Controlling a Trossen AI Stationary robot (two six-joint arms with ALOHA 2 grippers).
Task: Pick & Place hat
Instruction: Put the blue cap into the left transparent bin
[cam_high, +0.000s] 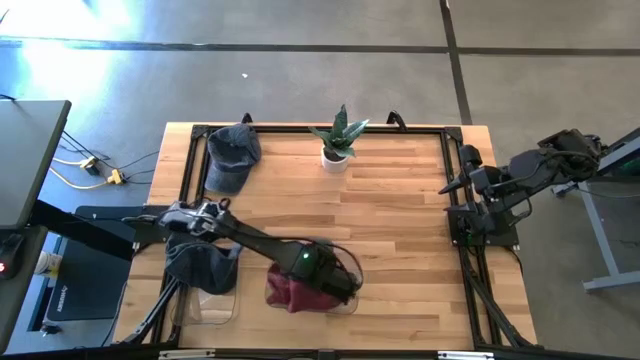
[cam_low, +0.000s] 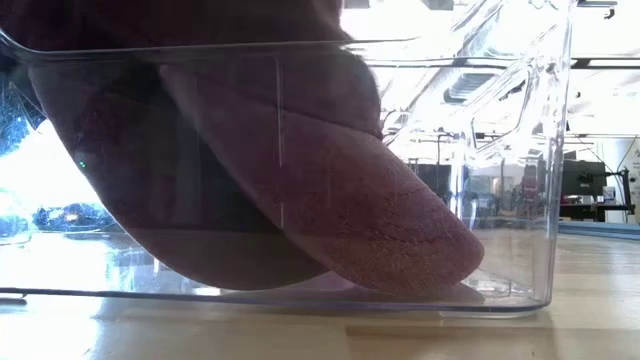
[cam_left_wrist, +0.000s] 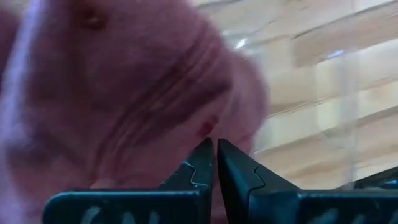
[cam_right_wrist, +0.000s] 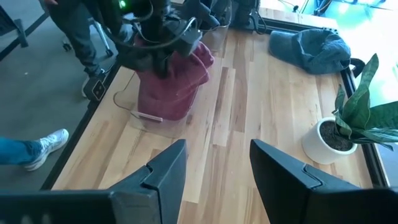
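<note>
the maroon hat (cam_high: 292, 288) sits down inside a clear plastic bin (cam_low: 520, 290) at the table's near edge, its brim (cam_low: 400, 220) angled to the bin floor and touching it in the low view. the left gripper (cam_high: 335, 282) is directly over it, just above the crown; in the left wrist view its fingers (cam_left_wrist: 198, 171) are pressed together with hat fabric right behind them, and no cloth shows clearly pinched between the tips, so whether it holds any is unclear.

the step in hand looks like the placing. to do it well, i would lift straight up out of the bin, slowly, watching that no fabric trails off the tips, and keep clear of the thin bin walls so the bin does not shift or tip.

the right gripper (cam_right_wrist: 214, 171) waits well apart at the far side of the table, jaws spread and empty.

count: 3 hats, the maroon one, a dark grey hat (cam_high: 203, 266) beside the left arm in a second clear bin (cam_high: 215, 308), and a blue-grey hat (cam_high: 231, 155) at the table's far corner. 2 bins, 1 potted plant (cam_high: 338, 140), 2 arms.
</note>
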